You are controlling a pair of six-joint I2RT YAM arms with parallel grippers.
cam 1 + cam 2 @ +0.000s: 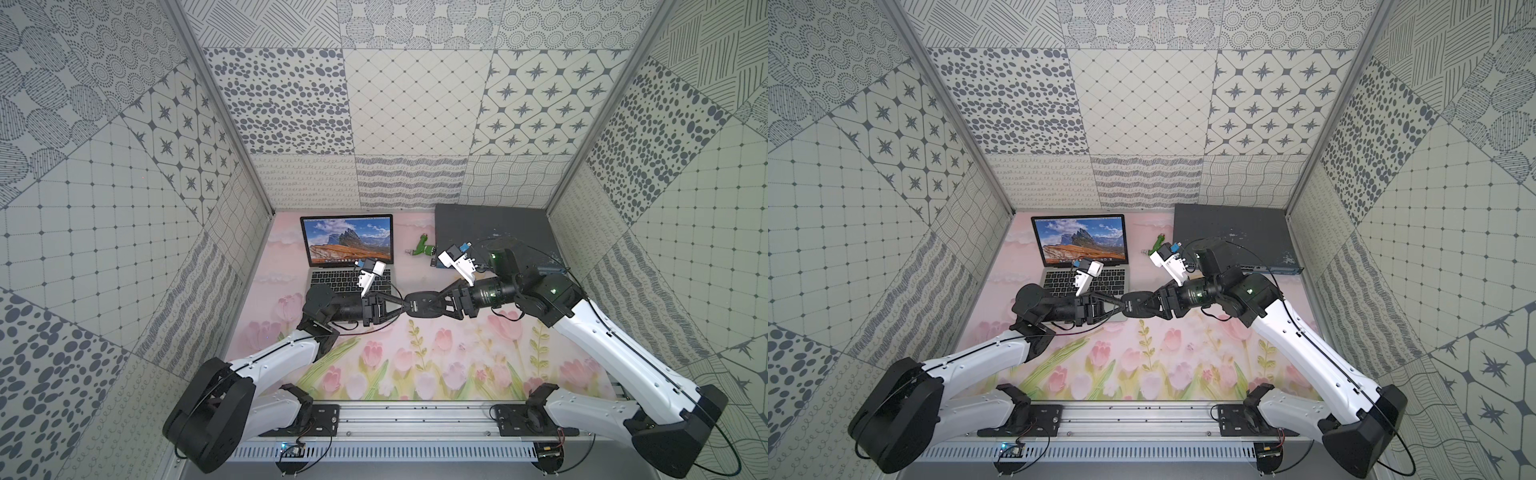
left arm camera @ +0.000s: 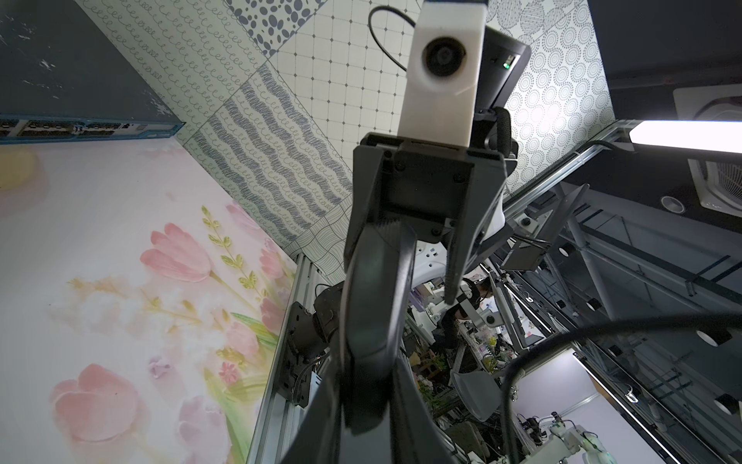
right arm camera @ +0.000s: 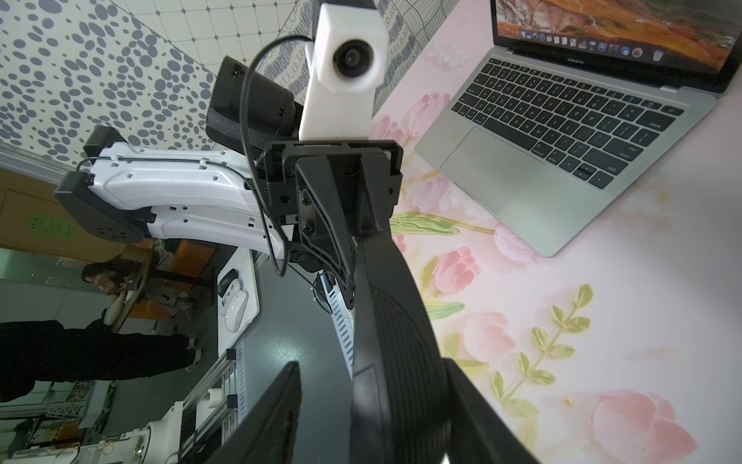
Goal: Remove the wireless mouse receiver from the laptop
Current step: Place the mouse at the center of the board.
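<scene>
- The laptop (image 1: 348,243) stands open near the far edge of the tabletop (image 1: 457,365), toward the far-left corner, with a mountain scene lit on its screen.
- The wireless mouse receiver is too small to pick out in any view, so I cannot tell where it sits.
- Both claws meet over the middle of the tabletop, just off the laptop's near-right corner, at a black oval mouse (image 1: 419,309) that is held in the air.
- The left gripper (image 1: 403,308) is pinched onto one end of the mouse.
- The right gripper (image 1: 429,308) straddles the other end with its jaws spread (the left wrist view shows a gap between one finger (image 2: 457,249) and the mouse).
- A green-and-white plug-like object (image 1: 424,248) lies near the far edge, between the laptop and a flat dark grey box (image 1: 490,232) in the far-right corner.
</scene>
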